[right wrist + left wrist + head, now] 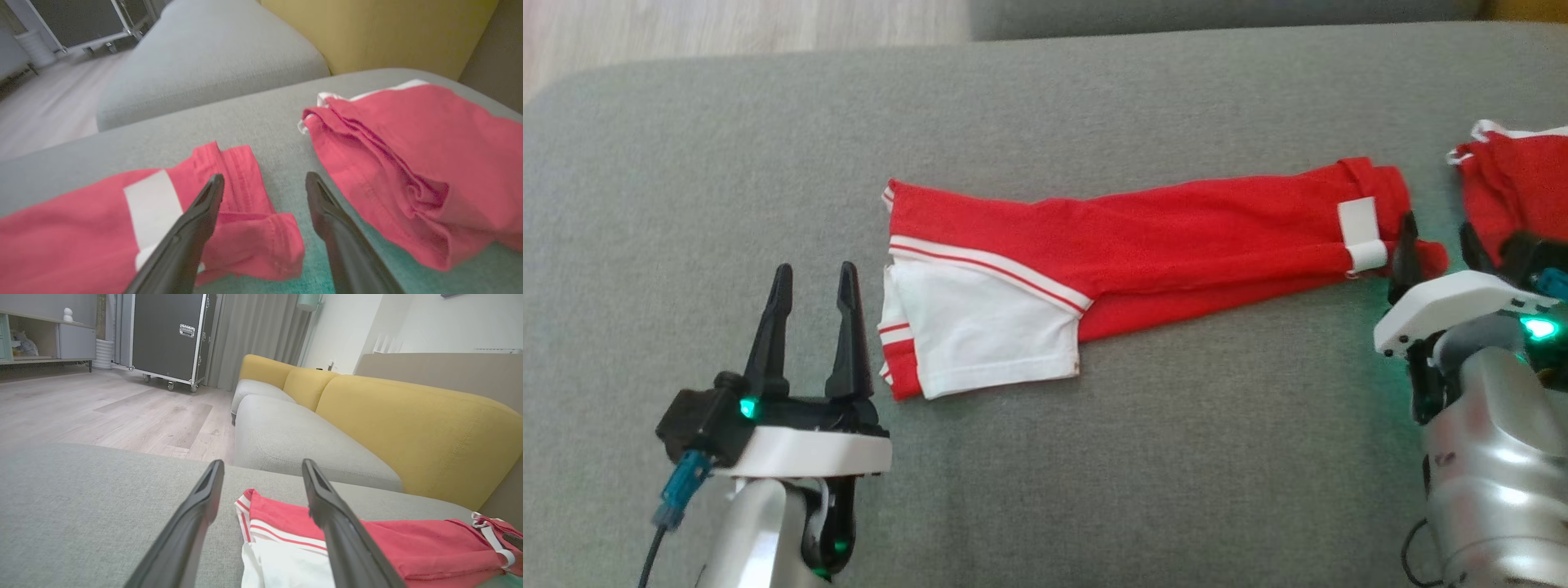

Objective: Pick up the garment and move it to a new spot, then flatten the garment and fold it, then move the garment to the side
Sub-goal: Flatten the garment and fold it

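Observation:
The garment [1143,237] is red with a white panel and white-red stripes at its left end. It lies as a long narrow band across the grey cushion [1094,457]. My left gripper [815,273] stands open just left of the garment's white end, fingers pointing away from me and holding nothing. In the left wrist view that gripper [261,465] frames the striped corner of the garment [282,522]. My right gripper [1437,227] is open at the garment's right end. In the right wrist view its fingers [264,177] straddle the edge of the garment's red hem [245,228] and hold nothing.
A second red garment [1515,184] with white trim lies bunched at the far right, close to my right gripper and showing in the right wrist view as a red garment [416,155]. Beyond the cushion is a grey sofa seat with a yellow back [408,424]. Wooden floor [727,24] lies past the far-left edge.

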{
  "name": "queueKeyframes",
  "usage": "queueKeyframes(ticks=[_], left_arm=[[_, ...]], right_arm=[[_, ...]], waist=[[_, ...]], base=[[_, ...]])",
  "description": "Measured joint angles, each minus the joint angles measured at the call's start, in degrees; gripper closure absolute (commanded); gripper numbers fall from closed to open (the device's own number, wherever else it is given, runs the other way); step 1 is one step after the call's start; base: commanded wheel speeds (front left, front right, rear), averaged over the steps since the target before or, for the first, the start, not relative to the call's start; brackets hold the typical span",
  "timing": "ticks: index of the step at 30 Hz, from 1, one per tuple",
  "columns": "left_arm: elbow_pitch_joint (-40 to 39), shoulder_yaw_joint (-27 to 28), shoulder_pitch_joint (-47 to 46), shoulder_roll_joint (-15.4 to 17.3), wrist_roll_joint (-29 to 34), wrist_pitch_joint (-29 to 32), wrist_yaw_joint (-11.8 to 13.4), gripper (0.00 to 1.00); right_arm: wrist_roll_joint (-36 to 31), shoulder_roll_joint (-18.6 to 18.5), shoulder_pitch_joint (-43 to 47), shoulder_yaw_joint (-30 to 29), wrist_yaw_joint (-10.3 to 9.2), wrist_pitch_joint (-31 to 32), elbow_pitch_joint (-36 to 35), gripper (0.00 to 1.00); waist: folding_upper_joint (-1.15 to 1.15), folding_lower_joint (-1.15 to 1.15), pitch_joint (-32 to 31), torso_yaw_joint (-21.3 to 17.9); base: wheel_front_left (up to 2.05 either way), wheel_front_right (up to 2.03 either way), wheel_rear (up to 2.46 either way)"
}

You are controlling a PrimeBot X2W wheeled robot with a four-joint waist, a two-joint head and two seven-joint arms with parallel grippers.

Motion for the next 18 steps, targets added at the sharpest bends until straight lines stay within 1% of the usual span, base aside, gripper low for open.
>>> queueKeyframes(ticks=[2, 6, 12, 13, 14, 18], left_arm=[[0.1, -0.3, -0.1, 0.0, 0.0, 0.0, 0.0, 0.0], [0.3, -0.9, -0.8, 0.0, 0.0, 0.0, 0.0, 0.0], [0.4, -1.2, -2.5, -0.1, 0.0, 0.0, -0.1, 0.0], [0.4, -1.1, -2.7, -0.1, 0.0, 0.0, -0.1, 0.0], [0.4, -1.1, -2.8, -0.1, 0.0, 0.0, -0.1, 0.0], [0.4, -0.9, -3.1, -0.1, 0.0, 0.0, -0.1, 0.0]], right_arm=[[-2.8, -0.1, -1.1, -2.8, 0.0, 0.9, 2.4, 0.0], [-6.0, 0.0, -2.7, -4.8, 0.0, 1.7, 7.4, 0.0], [-10.3, -0.1, -5.3, -8.3, 0.0, 1.7, 10.4, 0.0], [-10.5, -0.1, -5.9, -8.5, 0.0, 1.6, 10.9, 0.44], [-10.9, -0.2, -6.4, -8.4, 0.0, 1.4, 11.5, 1.0], [-12.0, 0.1, -7.6, -8.9, 0.0, -0.9, 11.9, 1.0]], waist=[[0.0, 0.0, 0.6, 0.6], [0.0, 0.0, 1.6, 1.4], [0.0, 0.0, 2.6, 1.5], [0.0, 0.0, 2.7, 1.4], [0.0, 0.0, 2.8, 1.3], [0.0, 0.0, 3.0, 0.5]], base=[[0.0, 0.0, 0.0], [0.0, 0.0, 0.0], [0.0, 0.0, 0.0], [0.0, 0.0, 0.0], [0.0, 0.0, 0.0], [0.0, 0.0, 0.0]])
